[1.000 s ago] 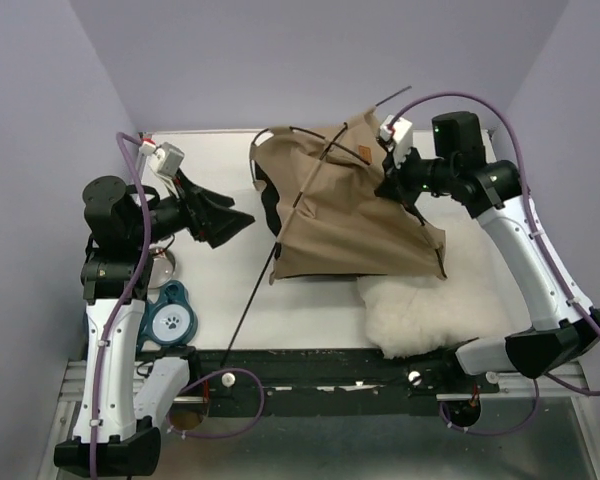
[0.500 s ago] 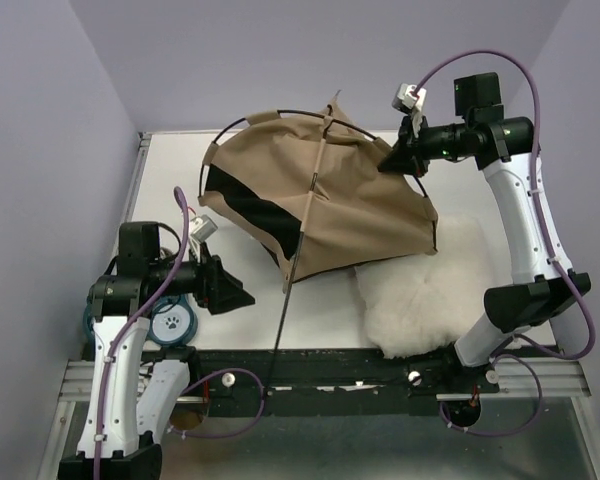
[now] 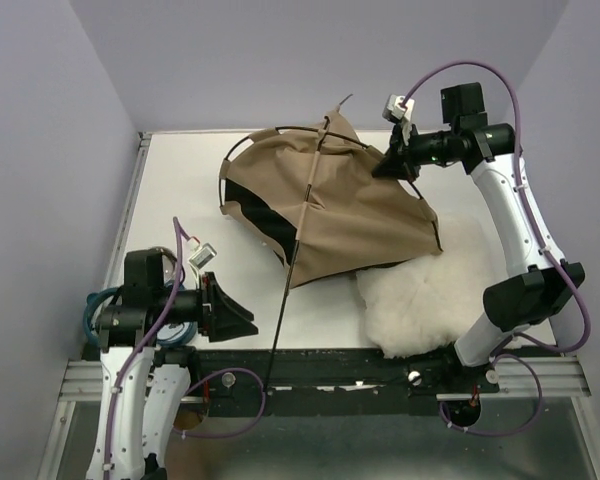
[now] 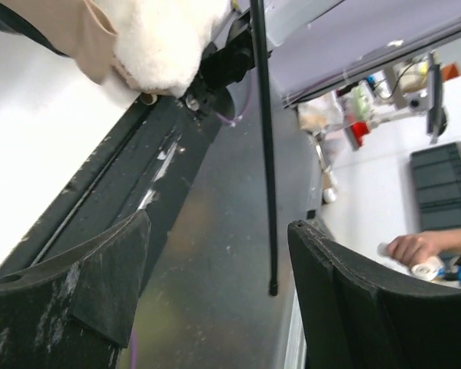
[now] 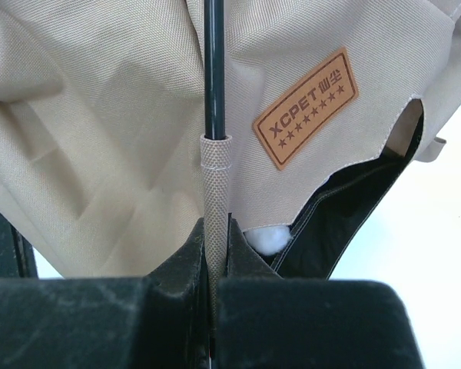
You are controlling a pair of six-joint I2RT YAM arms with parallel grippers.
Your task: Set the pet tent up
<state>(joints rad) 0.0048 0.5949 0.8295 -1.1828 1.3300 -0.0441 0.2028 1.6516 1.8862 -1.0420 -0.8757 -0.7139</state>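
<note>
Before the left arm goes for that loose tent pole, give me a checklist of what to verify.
1. Right end effector shut on the pole sleeve: ok.
2. Left end effector open: ok.
3. Loose pole lined up in its opening: cannot tell. The left wrist view shows it there, but depth is unclear.
4. Pole's free tip seated in the tent: not ok, it hangs past the table edge.
5. Cushion apart from the tent: not ok, they touch.

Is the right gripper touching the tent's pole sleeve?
Touching. The right wrist view shows the right gripper shut on the sleeve, no gap either side.
</note>
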